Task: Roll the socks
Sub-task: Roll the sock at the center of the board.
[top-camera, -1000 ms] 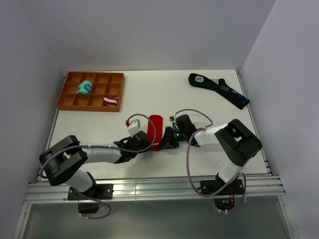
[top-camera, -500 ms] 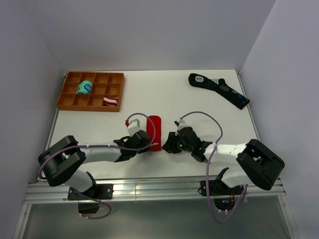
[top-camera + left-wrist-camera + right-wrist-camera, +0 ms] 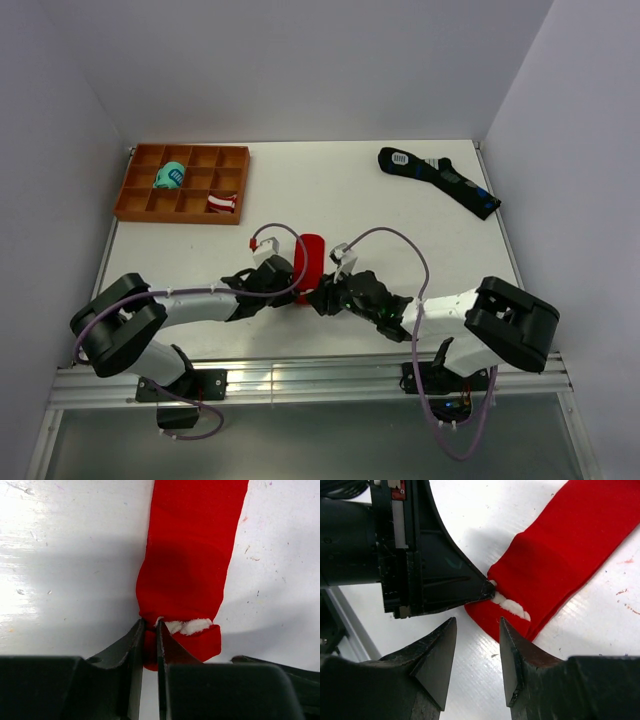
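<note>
Rolling barely begun: my left fingers (image 3: 134, 647) pinch the turned-over near end of the red socks (image 3: 311, 258), mid-frame on the worktop (image 3: 400, 220); my right fingers (image 3: 436, 656) stand spread just beside it, the remaining length flat, unrolled.

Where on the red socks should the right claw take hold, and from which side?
Probably the free right corner of the folded near end of the red socks, approached low from the right: the left claw pinches the fold's left corner, and the open right claw faces that doubled edge.
</note>
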`<state>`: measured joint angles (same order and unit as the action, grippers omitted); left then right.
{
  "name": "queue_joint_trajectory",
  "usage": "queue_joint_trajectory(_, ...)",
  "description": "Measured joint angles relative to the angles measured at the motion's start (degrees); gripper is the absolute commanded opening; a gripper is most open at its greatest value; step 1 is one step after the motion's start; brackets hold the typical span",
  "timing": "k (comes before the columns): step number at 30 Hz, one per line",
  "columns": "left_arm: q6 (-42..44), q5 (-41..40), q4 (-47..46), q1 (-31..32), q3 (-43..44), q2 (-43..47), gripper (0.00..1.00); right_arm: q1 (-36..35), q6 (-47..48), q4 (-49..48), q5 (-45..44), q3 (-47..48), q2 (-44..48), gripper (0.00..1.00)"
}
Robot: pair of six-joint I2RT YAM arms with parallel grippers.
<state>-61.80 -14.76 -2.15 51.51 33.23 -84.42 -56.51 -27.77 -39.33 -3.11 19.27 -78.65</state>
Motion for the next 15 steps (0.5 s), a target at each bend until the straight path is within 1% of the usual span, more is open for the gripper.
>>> queue_joint_trajectory(15,2.58,6.67,0.13,-2.49,1.57,-1.44,0.00,-0.94,5.25,-9.40,-0.48,-0.63,-6.97,0.50)
